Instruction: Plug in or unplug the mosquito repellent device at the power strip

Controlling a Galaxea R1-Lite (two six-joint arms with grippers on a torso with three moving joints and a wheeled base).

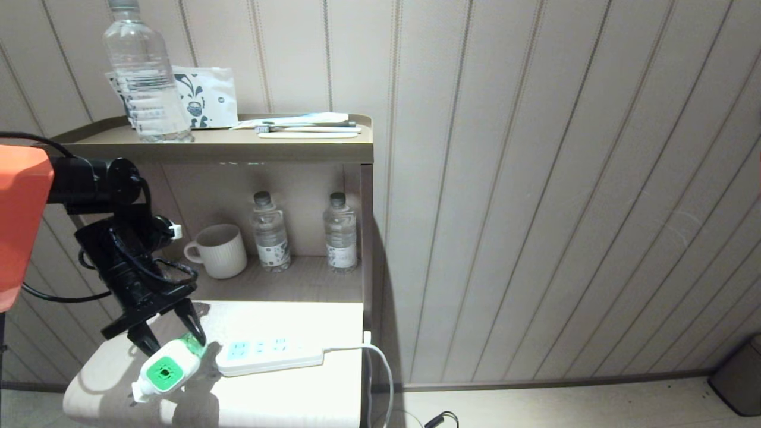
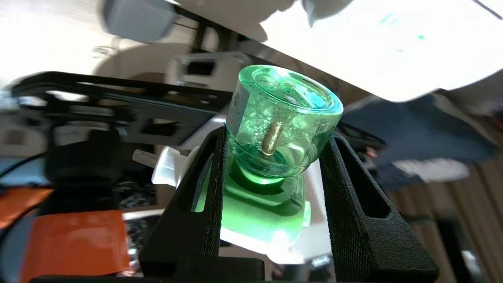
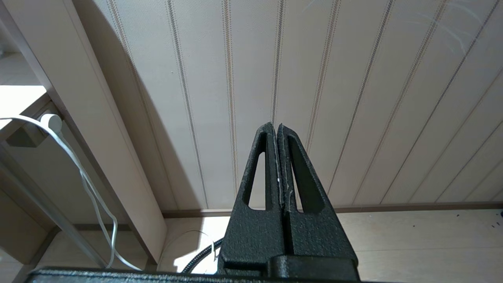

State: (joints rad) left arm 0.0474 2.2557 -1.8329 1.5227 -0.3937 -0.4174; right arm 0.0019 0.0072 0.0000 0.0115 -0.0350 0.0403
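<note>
- My left arm reaches down over the worktop (image 1: 285, 398), wrist tilted.
- My left gripper (image 1: 172, 334) clamps the mosquito repellent device (image 1: 168, 368) by its green bottle, prongs free.
- The power strip (image 1: 270, 353) lies just beside my gripper, apart from the device.
- My right gripper (image 3: 277, 129) is closed on nothing, facing the wall panelling (image 3: 353, 78).

No text, label or number is legible anywhere.

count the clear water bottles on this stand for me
3: a large one on the top shelf at its left end, and two small ones side by side on the middle shelf, right of the mug. None looks hidden.
</note>
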